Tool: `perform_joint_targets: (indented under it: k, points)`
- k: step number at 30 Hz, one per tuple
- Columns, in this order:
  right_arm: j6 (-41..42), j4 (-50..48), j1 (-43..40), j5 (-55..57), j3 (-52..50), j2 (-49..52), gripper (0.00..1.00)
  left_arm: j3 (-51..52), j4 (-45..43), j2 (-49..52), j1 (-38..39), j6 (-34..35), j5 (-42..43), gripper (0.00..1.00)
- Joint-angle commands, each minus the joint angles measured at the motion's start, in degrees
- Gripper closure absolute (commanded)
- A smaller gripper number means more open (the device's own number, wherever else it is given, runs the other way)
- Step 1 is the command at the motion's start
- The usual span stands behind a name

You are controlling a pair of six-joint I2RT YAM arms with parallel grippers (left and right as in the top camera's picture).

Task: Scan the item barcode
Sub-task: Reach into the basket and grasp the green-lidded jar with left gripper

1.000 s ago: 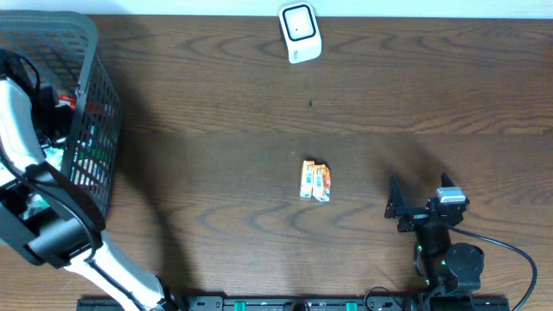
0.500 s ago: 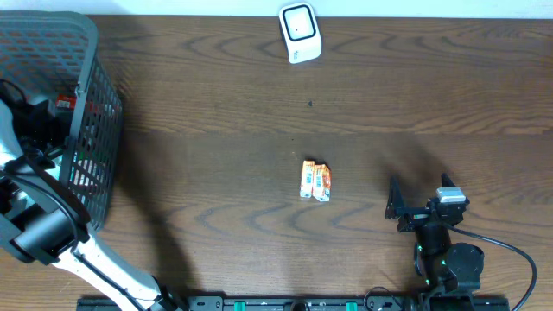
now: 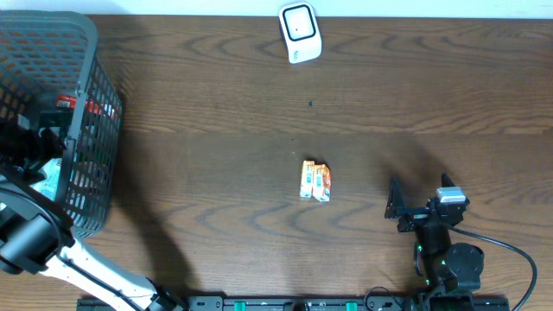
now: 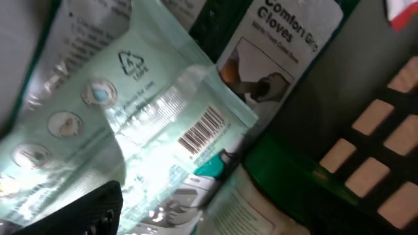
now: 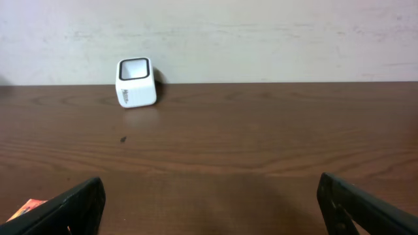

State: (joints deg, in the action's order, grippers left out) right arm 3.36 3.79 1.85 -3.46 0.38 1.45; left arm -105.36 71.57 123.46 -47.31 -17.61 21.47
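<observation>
Basket [image 3: 95, 112] into which the left pincer [image 3: 26, 145] now reaches deeper, spread open over the barcoded pouch [image 4: 140, 124] inside it, seemingly ready for a grasp; right pincer [image 5: 210, 186] rests open, well apart from the basket.

Glove pack [image 4: 282, 51] lettering blurred and cropped, orange packet [image 5: 25, 207] clipped at corner, basket [image 3: 91, 130] contents indistinct
</observation>
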Motion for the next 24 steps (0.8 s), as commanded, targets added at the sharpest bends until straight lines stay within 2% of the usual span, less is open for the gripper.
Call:
perform_joint_targets:
  k: [1, 11, 16, 24]
  points:
    - [-0.66, 0.2, 0.35, -0.48, -0.07, -0.04, 0.01, -0.81, 0.98, 0.66, -0.48, 0.76, 4.72, 0.12]
    - [-0.66, 0.2, 0.35, -0.48, -0.07, -0.04, 0.01, -1.6, 1.29, -5.33, -0.11, 1.92, 5.03, 0.08]
    - [-0.66, 0.2, 0.35, -0.48, -0.07, -0.04, 0.01, -1.46, 4.52, -5.49, 1.97, -0.63, 4.61, 0.07]
    - [-0.66, 0.2, 0.35, -0.48, -0.07, -0.04, 0.01, -1.31, 8.83, -5.49, 8.37, -0.55, -7.54, 0.07]
